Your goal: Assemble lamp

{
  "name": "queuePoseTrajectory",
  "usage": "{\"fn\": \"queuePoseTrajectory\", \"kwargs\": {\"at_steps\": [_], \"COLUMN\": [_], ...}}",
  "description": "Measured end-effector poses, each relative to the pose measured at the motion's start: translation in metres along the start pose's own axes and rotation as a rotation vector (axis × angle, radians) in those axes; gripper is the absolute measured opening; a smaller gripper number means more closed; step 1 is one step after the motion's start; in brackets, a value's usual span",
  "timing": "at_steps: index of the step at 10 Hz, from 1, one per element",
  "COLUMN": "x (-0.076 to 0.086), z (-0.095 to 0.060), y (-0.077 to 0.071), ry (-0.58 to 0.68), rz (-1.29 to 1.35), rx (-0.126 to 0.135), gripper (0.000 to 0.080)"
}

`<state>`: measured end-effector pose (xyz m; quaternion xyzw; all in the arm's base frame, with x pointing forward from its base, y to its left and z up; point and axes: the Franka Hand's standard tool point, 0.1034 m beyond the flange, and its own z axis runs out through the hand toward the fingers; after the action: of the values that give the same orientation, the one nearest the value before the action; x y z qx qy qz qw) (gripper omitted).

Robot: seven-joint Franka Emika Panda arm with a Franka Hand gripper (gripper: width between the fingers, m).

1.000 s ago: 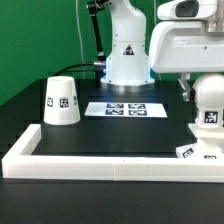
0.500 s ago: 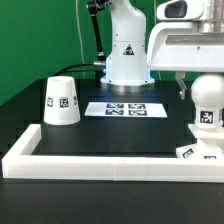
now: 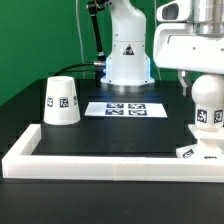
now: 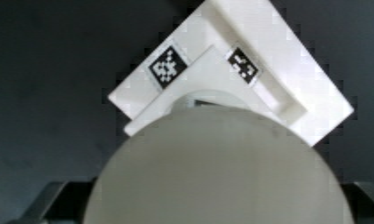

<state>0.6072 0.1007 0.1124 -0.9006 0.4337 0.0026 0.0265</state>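
My gripper [image 3: 206, 92] is shut on the round white bulb [image 3: 207, 108] at the exterior view's right and holds it upright, right over the small flat base [image 3: 197, 152]. I cannot tell whether the bulb touches the base. In the wrist view the bulb [image 4: 210, 165] fills the foreground between my dark fingers [image 4: 47, 203], and the tagged base [image 4: 237, 70] lies beneath it. The tapered shade [image 3: 60, 100] stands mouth down at the exterior view's left, apart from the gripper.
The marker board [image 3: 127, 108] lies flat in the middle, in front of the robot's white pedestal [image 3: 127, 55]. A long white border rail [image 3: 100, 158] runs along the front and up the left side of the black table.
The bulb and gripper have turned in place, and a second tag now shows on the bulb's right in the exterior view. The shade and base have not moved.
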Motion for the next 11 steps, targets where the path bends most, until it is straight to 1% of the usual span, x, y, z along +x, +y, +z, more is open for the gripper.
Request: {"fn": "queuePoseTrajectory", "kwargs": {"at_steps": [1, 2, 6, 7, 8, 9, 10, 11], "x": [-0.0022, -0.0040, -0.0034, -0.0038, -0.0040, -0.0042, -0.0047, -0.0063], "z": [-0.0002, -0.0005, 0.0006, 0.0006, 0.0006, 0.0006, 0.0005, 0.0005], "y": [-0.0007, -0.0018, -0.0027, -0.0030, -0.0031, -0.0032, -0.0036, -0.0046], "ry": [-0.013, -0.027, -0.058, -0.060, -0.060, -0.060, -0.059, -0.056], "rz": [0.083, 0.205, 0.441, 0.453, 0.440, 0.404, 0.366, 0.297], "rx": [-0.001, 0.004, 0.016, 0.017, 0.017, 0.018, 0.019, 0.020], "gripper": [0.0580, 0.0580, 0.0580, 0.0580, 0.0628, 0.0628, 0.0686, 0.0696]}}
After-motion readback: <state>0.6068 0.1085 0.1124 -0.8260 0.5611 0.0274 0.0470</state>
